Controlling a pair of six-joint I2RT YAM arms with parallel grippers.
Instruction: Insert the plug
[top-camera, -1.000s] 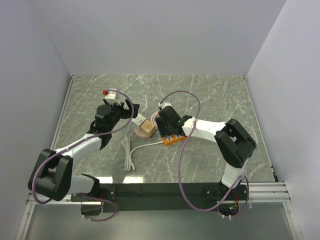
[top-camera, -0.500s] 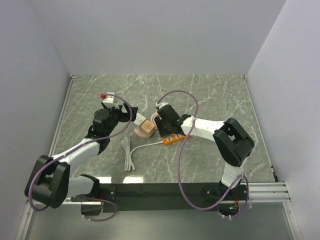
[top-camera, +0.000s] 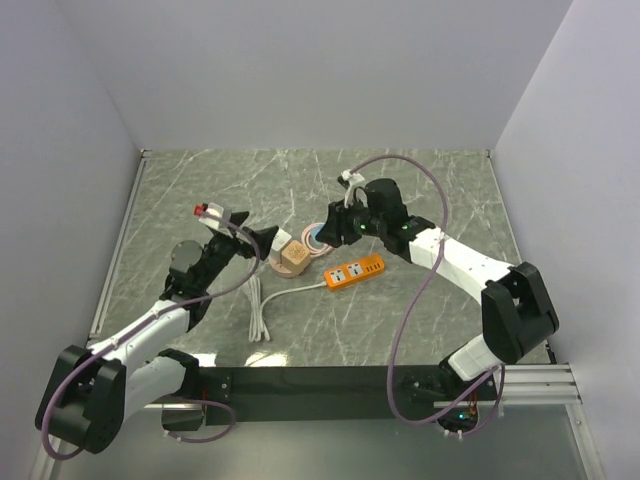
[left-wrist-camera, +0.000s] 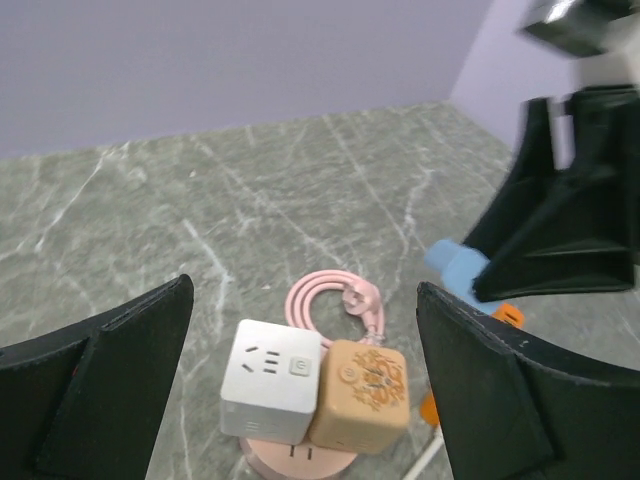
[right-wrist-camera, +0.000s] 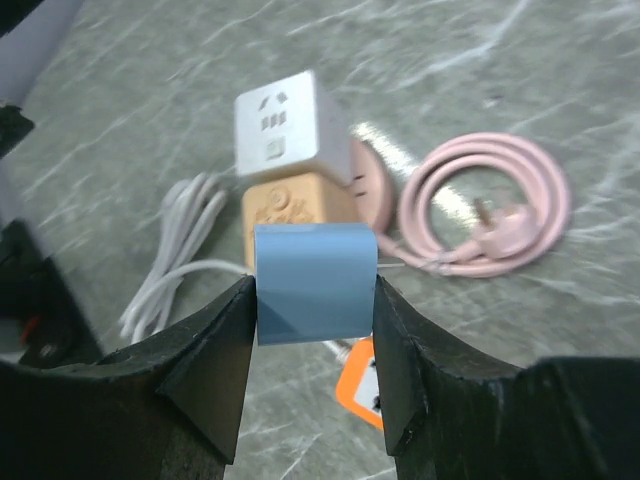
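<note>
The right end effector (top-camera: 338, 228) is clenched on the plug (right-wrist-camera: 315, 282) — a smooth, matte blue block with squared corners, pinched on both sides between the black fingers (right-wrist-camera: 215, 370) and held clear of the table (top-camera: 440, 190). In the right wrist view it hangs just in front of a tan cube (right-wrist-camera: 293, 210) with an ornamental pattern and a white cube socket (right-wrist-camera: 284, 124); the two touch, side by side on a round pink base (left-wrist-camera: 300, 458). A coiled pink cable (right-wrist-camera: 487, 205) lies beside them. The orange power strip (top-camera: 356, 271) lies flat nearby, with a white cord (top-camera: 260, 312) bundled near it. The left end effector (top-camera: 262, 240) is released — jaws wide apart, facing the cubes. The table is grey-green, veined like marble.
</note>
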